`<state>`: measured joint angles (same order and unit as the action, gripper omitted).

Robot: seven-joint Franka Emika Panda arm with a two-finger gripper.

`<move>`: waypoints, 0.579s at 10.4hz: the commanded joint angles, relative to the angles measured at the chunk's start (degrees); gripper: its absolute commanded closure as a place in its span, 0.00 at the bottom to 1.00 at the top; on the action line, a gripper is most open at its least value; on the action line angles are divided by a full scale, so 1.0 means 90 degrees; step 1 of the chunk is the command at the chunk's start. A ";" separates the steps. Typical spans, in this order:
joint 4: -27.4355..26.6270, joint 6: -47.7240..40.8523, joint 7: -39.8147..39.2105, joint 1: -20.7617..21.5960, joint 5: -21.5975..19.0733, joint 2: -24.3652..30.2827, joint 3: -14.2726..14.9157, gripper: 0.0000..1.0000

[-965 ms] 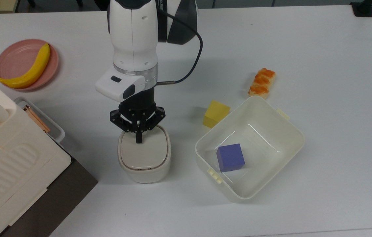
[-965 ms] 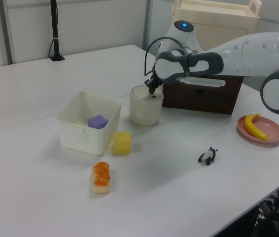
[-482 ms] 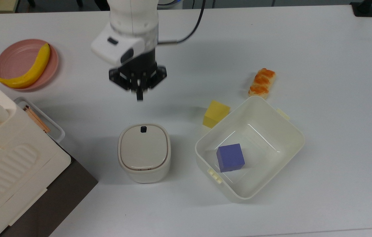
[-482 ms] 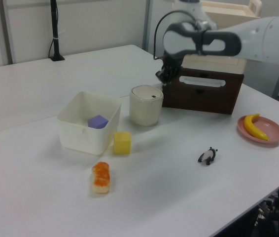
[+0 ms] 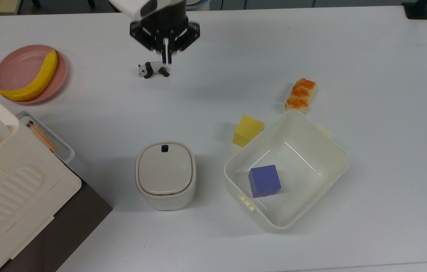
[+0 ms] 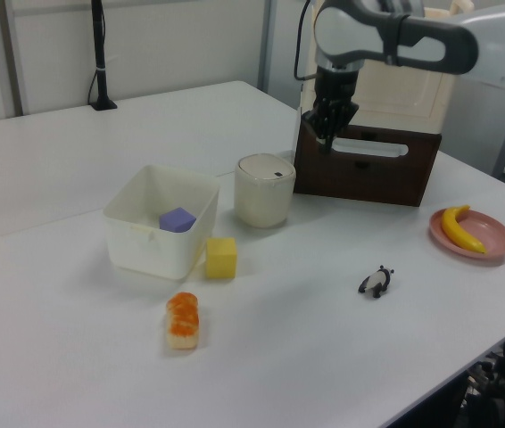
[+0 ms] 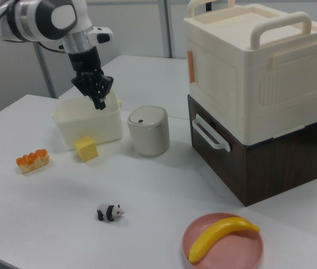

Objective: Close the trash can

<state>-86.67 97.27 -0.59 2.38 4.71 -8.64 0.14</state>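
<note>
The trash can (image 5: 165,175) is a small cream-white bin standing upright on the white table, also seen in the left view (image 6: 265,190) and the right view (image 7: 148,130). Its flat beige lid lies down on the body, and the small black button (image 5: 164,148) faces up. My gripper (image 5: 166,58) hangs high above the table, well clear of the bin and toward the top view's top edge. Its fingers are slightly apart with nothing between them. In the left view the gripper (image 6: 327,143) hangs in front of the brown cabinet; in the right view the gripper (image 7: 99,103) is above the tub.
A cream square tub (image 5: 334,151) holding a purple cube (image 5: 264,180) stands on the top view's right of the bin, with a yellow cube (image 5: 248,130) and an orange-topped food piece (image 5: 301,95) beyond. A toy panda (image 5: 153,70), a banana (image 5: 32,77) on a pink plate (image 5: 13,68), and a big cream box (image 5: 2,170) stand on the top view's left.
My gripper has lifted off the bin's lid and moved up and away toward the top view's top edge. The lid stays down, and the toy panda has come into sight.
</note>
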 commanded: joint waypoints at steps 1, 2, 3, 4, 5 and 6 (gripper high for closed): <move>-0.0858 -0.0094 0.0173 0.0077 0.0033 0.0812 0.0053 0.65; -0.0810 -0.0249 0.0173 0.0048 0.0033 0.0842 0.0063 0.27; -0.0790 -0.0328 0.0192 0.0038 0.0023 0.0852 0.0063 0.00; -0.0790 -0.0368 0.0212 0.0057 0.0033 0.0862 0.0063 0.00; -0.0780 -0.0445 0.0202 0.0067 0.0043 0.0862 0.0073 0.00; -0.0780 -0.0465 0.0193 0.0077 0.0043 0.0881 0.0063 0.00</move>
<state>-92.00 94.43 -0.10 2.32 4.72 -2.56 0.33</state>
